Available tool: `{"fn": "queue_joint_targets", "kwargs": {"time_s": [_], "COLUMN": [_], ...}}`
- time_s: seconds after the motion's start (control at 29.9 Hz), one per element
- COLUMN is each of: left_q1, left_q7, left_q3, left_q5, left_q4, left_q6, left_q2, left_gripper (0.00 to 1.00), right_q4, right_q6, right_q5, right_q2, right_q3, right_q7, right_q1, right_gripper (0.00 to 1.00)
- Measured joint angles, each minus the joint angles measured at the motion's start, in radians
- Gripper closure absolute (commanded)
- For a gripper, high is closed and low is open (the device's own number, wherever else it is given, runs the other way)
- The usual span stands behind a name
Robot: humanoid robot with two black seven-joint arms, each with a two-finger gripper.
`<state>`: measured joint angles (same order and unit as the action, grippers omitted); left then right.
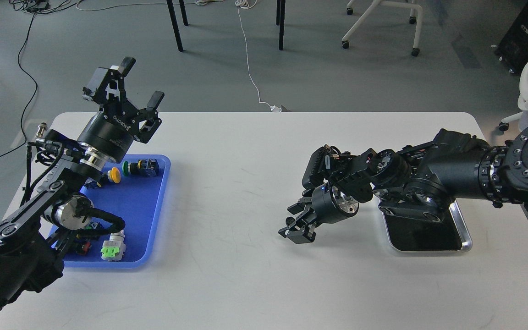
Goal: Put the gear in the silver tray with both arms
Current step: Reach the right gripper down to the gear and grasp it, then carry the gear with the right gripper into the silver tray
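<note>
A small black gear (288,222) lies on the white table (245,284) near the middle. My right gripper (288,223) reaches down and left to it, fingers apart on either side of the gear; I cannot tell whether they touch it. The silver tray (464,231) lies at the right, its far half hidden under my right arm (447,172). My left gripper (141,81) is open and empty, raised above the table's back left corner, pointing up and away.
A blue plastic tray (154,215) at the left holds several buttons and small parts, partly covered by my left arm (57,192). Chair legs, table legs and cables stand on the floor beyond the table.
</note>
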<state>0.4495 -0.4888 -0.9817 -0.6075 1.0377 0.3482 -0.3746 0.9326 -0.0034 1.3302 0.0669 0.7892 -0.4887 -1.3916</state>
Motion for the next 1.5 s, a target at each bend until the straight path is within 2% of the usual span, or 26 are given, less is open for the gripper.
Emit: {"fn": "queue_joint_targets", "kwargs": {"time_s": [0.53, 0.74, 0.84, 1.04, 1.5], "left_q1": [-0.013, -0.02, -0.022, -0.023, -0.023], "left_q7": [0.0, 0.0, 0.0, 0.0, 0.0], "left_q3": [0.001, 0.001, 0.001, 0.001, -0.002], "left_q5": [-0.004, -0.007, -0.008, -0.008, -0.008], "left_q4": [0.013, 0.015, 0.015, 0.015, 0.015], "left_q6": [-0.001, 0.0, 0.0, 0.0, 0.0], "left_q2": [-0.001, -0.001, -0.001, -0.003, -0.009], "left_gripper": [0.02, 0.02, 0.02, 0.02, 0.02], "right_q4": [-0.029, -0.04, -0.057, -0.07, -0.059], "right_q6": [-0.017, -0.018, -0.018, -0.016, -0.013], "right_q5": [0.0, 0.0, 0.0, -0.001, -0.003], "right_q2": [-0.019, -0.023, -0.035, -0.05, -0.004], "right_q3": [0.032, 0.036, 0.037, 0.039, 0.038], "right_q7": [0.0, 0.0, 0.0, 0.0, 0.0], "right_q1": [0.009, 0.011, 0.021, 0.027, 0.011], "right_gripper": [0.44, 0.56, 0.68, 0.83, 0.85]}}
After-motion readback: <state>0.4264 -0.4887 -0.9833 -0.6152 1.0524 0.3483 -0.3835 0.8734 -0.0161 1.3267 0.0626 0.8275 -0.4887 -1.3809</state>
